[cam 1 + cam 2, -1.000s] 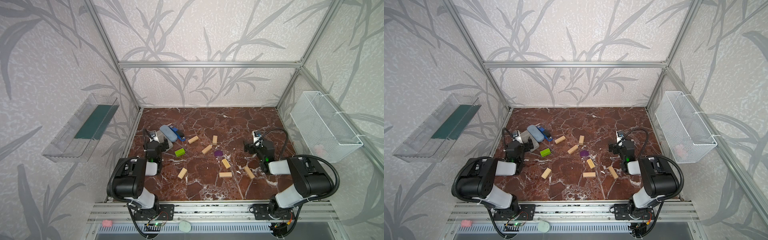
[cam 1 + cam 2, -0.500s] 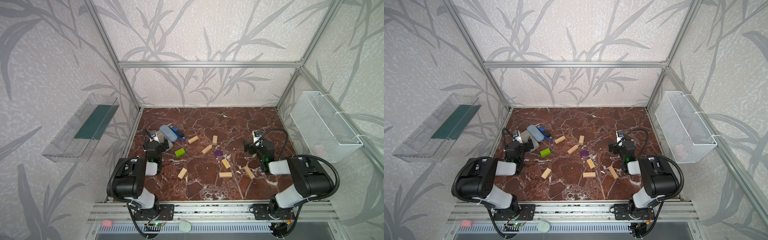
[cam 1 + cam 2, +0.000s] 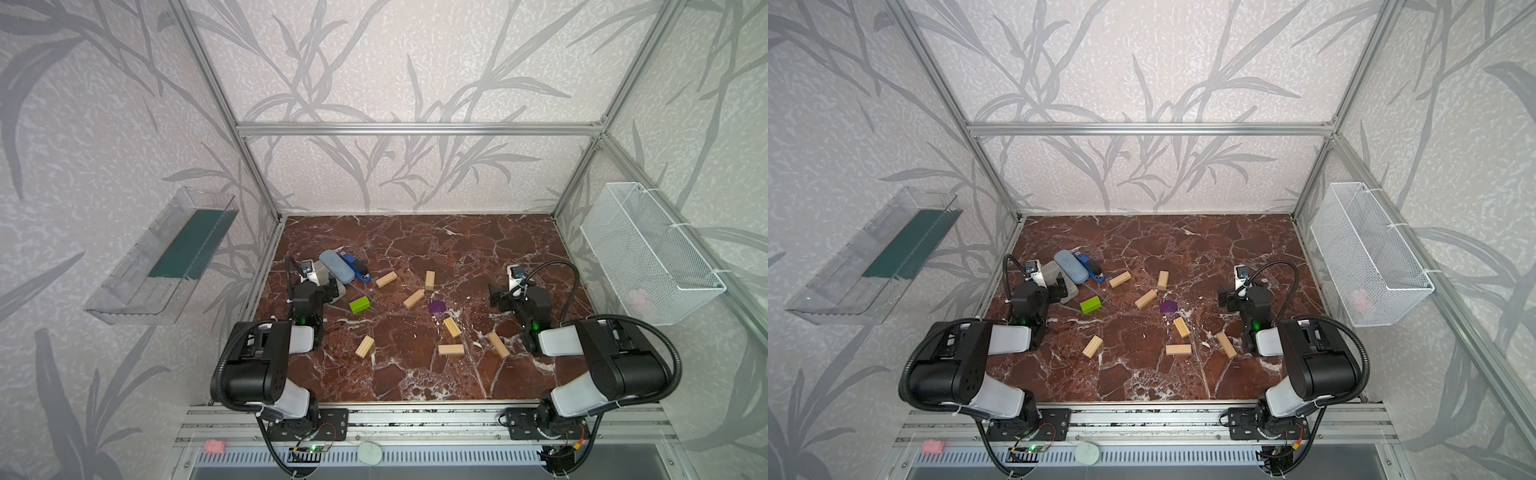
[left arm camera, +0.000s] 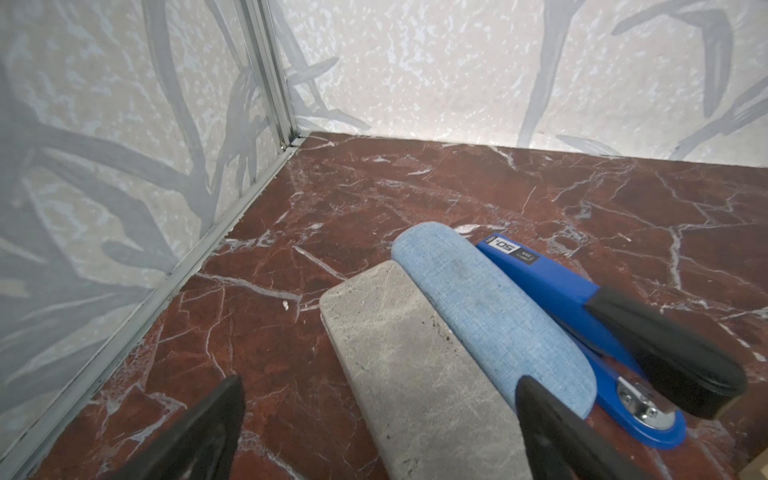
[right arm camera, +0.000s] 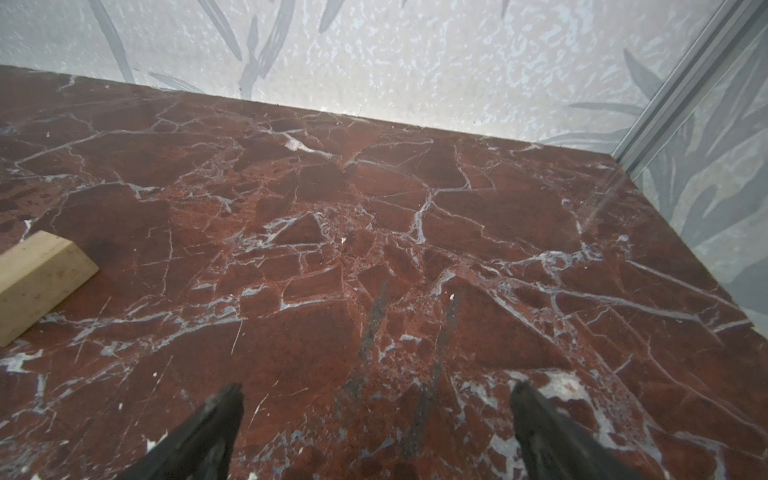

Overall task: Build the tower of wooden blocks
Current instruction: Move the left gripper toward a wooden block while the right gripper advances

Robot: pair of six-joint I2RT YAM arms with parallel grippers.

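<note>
Pale rectangular wood brick (image 3: 498, 345) is found slanted, nearer the right gripper (image 3: 495, 297); its jaws are spread, empty; left gripper (image 3: 334, 289) likewise.

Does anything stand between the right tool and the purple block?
Nothing visible: only bare red marble tabletop lies between the open right tool and the short purple block. The nearest pale wood brick lies off that line.

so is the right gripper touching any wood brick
Apart. In the right wrist view the right gripper, jaws open, has only bare marble between them; the one brick in sight lies well aside.
</note>
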